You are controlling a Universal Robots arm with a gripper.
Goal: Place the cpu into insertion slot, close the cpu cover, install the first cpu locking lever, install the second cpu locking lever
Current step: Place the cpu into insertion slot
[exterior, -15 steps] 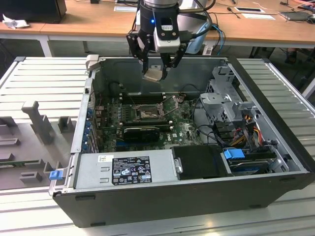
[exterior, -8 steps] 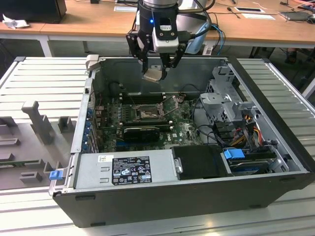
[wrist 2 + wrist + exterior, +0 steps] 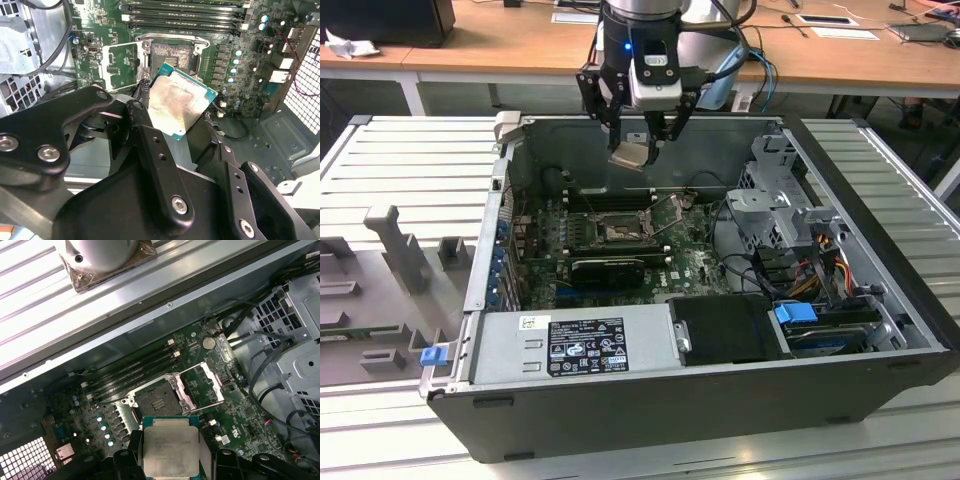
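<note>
My gripper [image 3: 638,140] hangs over the far part of the open computer case, shut on the cpu [image 3: 630,153], a flat square chip with a pale metal top. The chip sits tilted between the black fingers [image 3: 142,125] in the second wrist view, cpu [image 3: 181,102], and flat in the first wrist view, cpu [image 3: 170,450]. Below it on the green board lies the insertion slot [image 3: 618,232], dark and uncovered [image 3: 156,402] [image 3: 172,54]. The cpu cover [image 3: 202,385] stands swung up beside the slot [image 3: 120,60].
Memory sticks [image 3: 610,198] run behind the slot and a long black card [image 3: 610,268] lies in front of it. A grey power supply [image 3: 570,345] lines the near wall. A metal drive cage [image 3: 780,200] with cables stands at the exterior view's right. Grey fixtures [image 3: 395,245] stand outside the case.
</note>
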